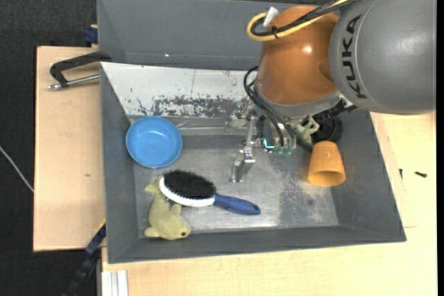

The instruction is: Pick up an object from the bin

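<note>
My gripper hangs under the orange cover over the middle of the bin floor. A hairbrush with a black bristle head, white rim and blue handle lies just below and to its left. The handle end points right, below the gripper, and stands apart from it. An orange cup lies on its side to the right, next to the gripper's body. A tan plush toy sits in the front left corner, touching the brush head. A blue bowl stands upright at the left.
The arm and its orange cover hang over the bin's right rear part. The bin's sloped walls close in on all sides. Bare floor lies between the gripper, the bowl and the cup.
</note>
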Motion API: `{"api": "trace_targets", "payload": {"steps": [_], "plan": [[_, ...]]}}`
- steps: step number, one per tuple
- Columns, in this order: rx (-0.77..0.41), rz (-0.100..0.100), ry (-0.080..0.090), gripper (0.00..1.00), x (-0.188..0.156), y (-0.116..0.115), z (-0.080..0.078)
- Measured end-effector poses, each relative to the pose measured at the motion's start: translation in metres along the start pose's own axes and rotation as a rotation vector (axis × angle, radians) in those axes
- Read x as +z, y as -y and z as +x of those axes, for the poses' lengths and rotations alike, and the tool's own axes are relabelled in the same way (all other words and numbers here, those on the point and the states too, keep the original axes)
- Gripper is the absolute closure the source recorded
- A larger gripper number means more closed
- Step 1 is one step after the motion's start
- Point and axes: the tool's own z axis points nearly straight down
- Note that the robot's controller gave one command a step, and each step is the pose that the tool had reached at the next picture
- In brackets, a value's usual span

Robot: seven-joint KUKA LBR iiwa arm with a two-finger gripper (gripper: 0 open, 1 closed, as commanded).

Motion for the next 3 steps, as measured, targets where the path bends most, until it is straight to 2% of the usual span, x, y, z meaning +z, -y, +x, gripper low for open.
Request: {"api": "trace_targets", "payload": {"steps": [1,2,3], "plan": [[-0.204,0.001,0.0,0.0,0.044,-0.011,0.05],[-0.088,-0.001,0.008,0.0,0.114,-0.001,0.041],[-0.088,-0.001,0.004,1.0,0.112,-0.001,0.042]]}}
